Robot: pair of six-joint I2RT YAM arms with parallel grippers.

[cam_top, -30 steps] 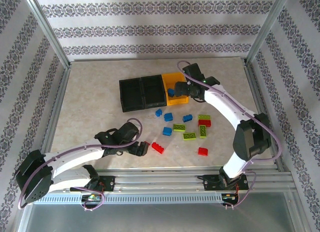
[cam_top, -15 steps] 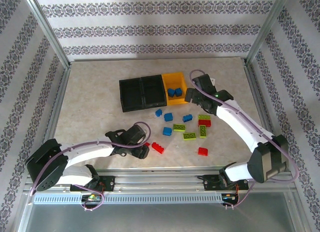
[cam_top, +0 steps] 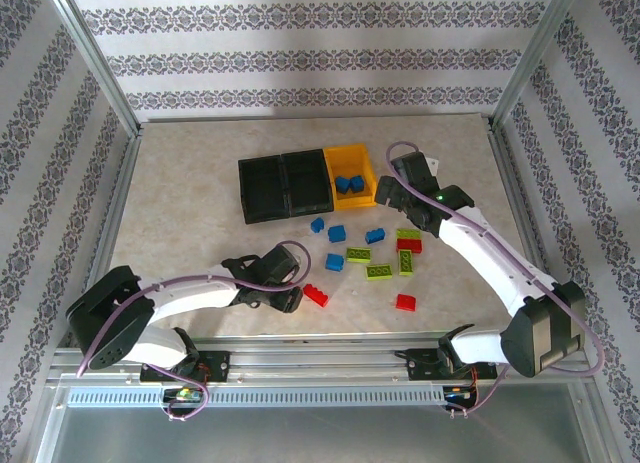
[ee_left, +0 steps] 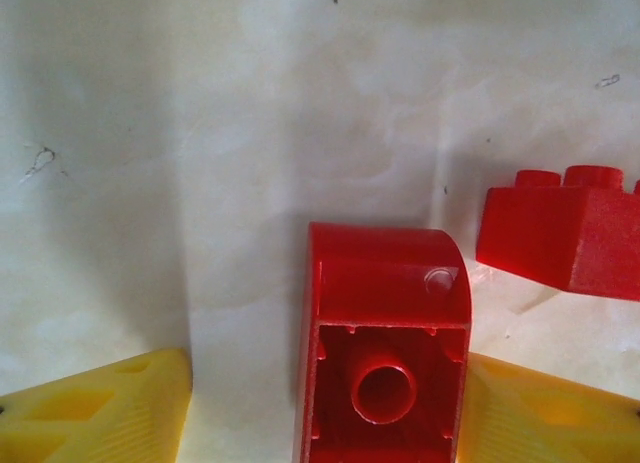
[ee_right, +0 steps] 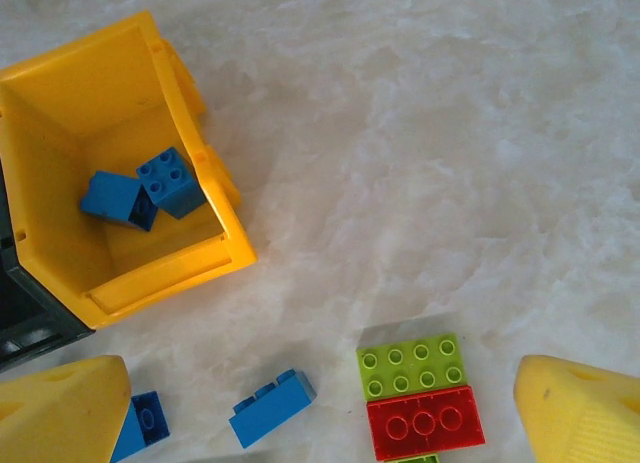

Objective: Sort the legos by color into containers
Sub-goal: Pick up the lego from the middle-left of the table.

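the marbled beige table (cam_top: 180,203) carries everything. the white left arm (cam_top: 190,301) lies low along the near edge, and its left gripper (cam_top: 283,299) is set against small red studded plastic bricks (cam_top: 316,295). the white right arm (cam_top: 490,258) stretches far out, its right gripper (cam_top: 392,191) just beside the yellow-orange plastic bin (cam_top: 362,158), which is joined to two black plastic bins (cam_top: 285,188).

the left wrist view shows the jaws parted around one red brick (ee_left: 385,353) with its hollow underside facing the camera. one yellow pad (ee_left: 540,403) touches it and the other is apart. a second red brick (ee_left: 565,238) is cut off at the right edge. the right wrist view shows yellow fingertips (ee_right: 60,413) spread wide, holding nothing. it also shows two blue bricks (ee_right: 150,188) inside the yellow bin and a lime green brick (ee_right: 412,366) touching a red one on the table.
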